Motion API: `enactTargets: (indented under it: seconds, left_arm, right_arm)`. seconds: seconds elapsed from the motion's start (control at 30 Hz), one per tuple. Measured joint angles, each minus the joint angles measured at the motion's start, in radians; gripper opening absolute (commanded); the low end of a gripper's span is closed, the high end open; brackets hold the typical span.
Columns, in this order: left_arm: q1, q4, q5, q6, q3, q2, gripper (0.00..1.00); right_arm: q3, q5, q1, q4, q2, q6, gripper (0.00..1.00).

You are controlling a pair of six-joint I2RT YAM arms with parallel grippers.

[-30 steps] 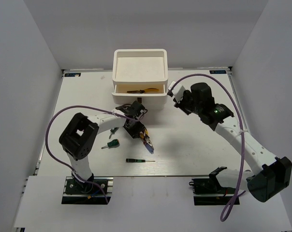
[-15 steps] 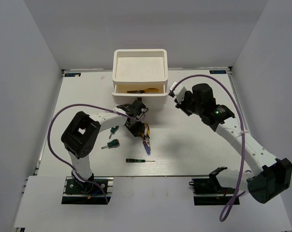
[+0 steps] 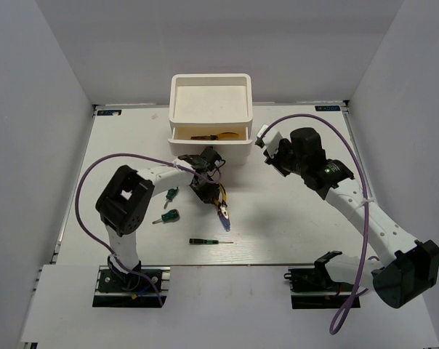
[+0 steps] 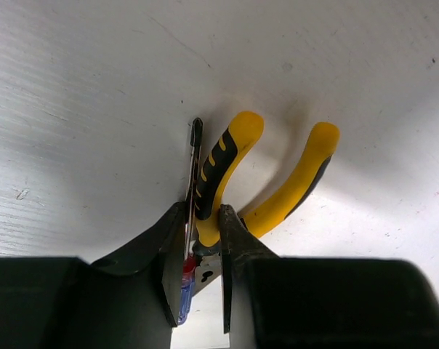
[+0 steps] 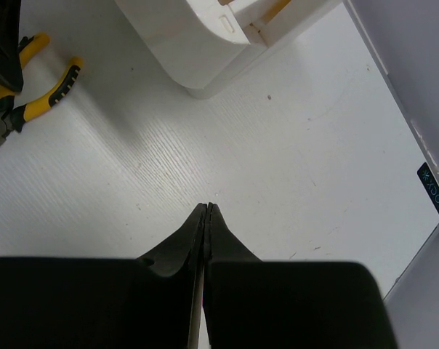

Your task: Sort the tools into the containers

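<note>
My left gripper (image 3: 207,190) (image 4: 203,222) is shut on one handle of the yellow-handled pliers (image 3: 222,206) (image 4: 230,163), low over the table in front of the white organizer (image 3: 210,109). The slim red-blue-handled screwdriver (image 4: 193,171) is pinched between the left finger and that handle. A second pair of pliers (image 3: 212,136) lies in the open drawer. Two green-handled screwdrivers (image 3: 170,195) (image 3: 167,216) and the thin precision screwdriver (image 3: 208,241) lie on the table. My right gripper (image 3: 267,142) (image 5: 207,209) is shut and empty, right of the organizer (image 5: 198,36). The held pliers also show in the right wrist view (image 5: 41,91).
White walls enclose the table on the left, back and right. The organizer's drawer front (image 3: 208,144) juts out towards the arms, close behind my left gripper. Purple cables loop over both arms.
My left gripper has shifted slightly to the right with the pliers, and the pliers have turned a little. The right arm has edged slightly right.
</note>
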Motion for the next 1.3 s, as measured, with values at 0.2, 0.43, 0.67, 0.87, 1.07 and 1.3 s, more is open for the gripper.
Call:
enactTargets:
  seconds: [0.2,0.43,0.67,0.87,1.07,1.3]
  left_arm:
    - [-0.001,-0.010,0.002,0.052,-0.004,-0.024,0.11]
    - [-0.006,-0.029,0.012,0.102,-0.010,-0.048,0.31]
    - [-0.005,-0.022,0.029,0.130,-0.035,-0.053,0.42]
    - [-0.005,-0.016,0.032,0.139,-0.037,-0.051,0.42]
    - [-0.005,-0.025,0.032,0.139,-0.015,-0.036,0.41]
    - [-0.007,-0.033,0.030,0.137,0.039,0.024,0.39]
  right_arm:
    - [0.000,-0.006,0.000,0.000,0.000,0.000,0.00]
    - [-0.005,-0.017,-0.001,0.000,-0.001,0.003,0.00]
    - [-0.010,-0.018,-0.001,0.000,-0.002,0.004,0.00]
    - [-0.015,-0.019,-0.003,-0.001,-0.008,0.004,0.00]
    - [-0.015,-0.019,-0.005,-0.001,-0.016,0.004,0.00]
    - [-0.032,-0.019,-0.006,-0.002,-0.024,0.004,0.00]
